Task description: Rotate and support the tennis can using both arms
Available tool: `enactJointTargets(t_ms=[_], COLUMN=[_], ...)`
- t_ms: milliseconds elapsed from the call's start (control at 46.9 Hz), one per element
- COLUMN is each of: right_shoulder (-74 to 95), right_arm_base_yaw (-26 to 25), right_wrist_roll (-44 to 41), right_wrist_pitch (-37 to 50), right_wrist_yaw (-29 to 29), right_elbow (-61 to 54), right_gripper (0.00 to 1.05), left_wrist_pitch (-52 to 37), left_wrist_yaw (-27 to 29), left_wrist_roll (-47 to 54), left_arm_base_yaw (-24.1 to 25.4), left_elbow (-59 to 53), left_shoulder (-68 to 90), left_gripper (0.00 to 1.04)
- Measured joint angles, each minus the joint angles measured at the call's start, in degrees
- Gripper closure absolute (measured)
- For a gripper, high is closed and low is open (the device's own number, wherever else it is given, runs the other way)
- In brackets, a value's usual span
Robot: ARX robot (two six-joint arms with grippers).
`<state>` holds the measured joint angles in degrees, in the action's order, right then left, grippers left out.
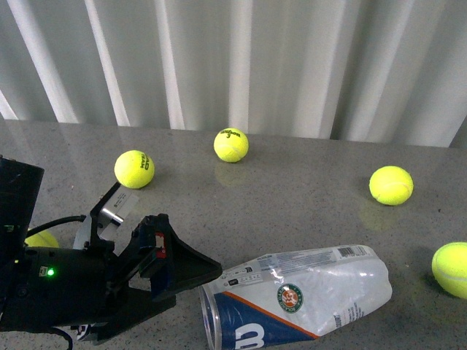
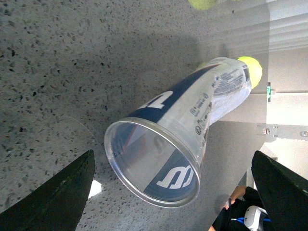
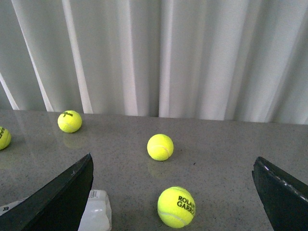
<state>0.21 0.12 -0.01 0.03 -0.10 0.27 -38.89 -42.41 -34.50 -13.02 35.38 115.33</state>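
Nearest, at the lower left of the front view, the bulky black left arm (image 1: pixel 51 284) lies low over the grey speckled surface (image 1: pixel 306 211). A green light glows on its body, and it reaches toward the right. The left end effector (image 1: pixel 193 281) is released, its flat black fingers spread wide. One fingertip sits just beside the open mouth of the tennis can (image 1: pixel 299 299).

The tennis can lies on its side on the surface, close in front of the robot. Its open rim faces the left arm, its closed end points right, and its round logo faces up. In the left wrist view the tennis can (image 2: pixel 192 110) shows its mouth to the camera, centred between the two fingers (image 2: pixel 62 192) and apart from both.

The right end effector (image 3: pixel 172 159), seen only from its own wrist camera, is also released. Its fingers are spread wide above the bare surface, with a corner of the can near one finger.

Farther out, yellow tennis balls (image 1: pixel 452 270) are scattered about. One is at the right edge, level with the can. A half-hidden ball (image 1: pixel 40 239) sits behind the left arm. Three more lie well apart toward the back. A white pleated curtain (image 1: pixel 292 65) hangs behind everything.
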Motion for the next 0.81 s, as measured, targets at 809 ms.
enactJointTargets(t_ms=[809], right_shoulder=[0.0], right_arm_base_yaw=[0.0], right_wrist_roll=[0.0], right_wrist_pitch=[0.0], right_wrist_yaw=[0.0], right_elbow=[0.0], right_gripper=[0.07], left_wrist_pitch=[-7.4], left_wrist_yaw=[2.2], left_wrist_roll=[-8.2], left_arm_base_yaw=[-7.1], left_elbow=[4.2], left_shoulder=[6.4], left_gripper=[0.07])
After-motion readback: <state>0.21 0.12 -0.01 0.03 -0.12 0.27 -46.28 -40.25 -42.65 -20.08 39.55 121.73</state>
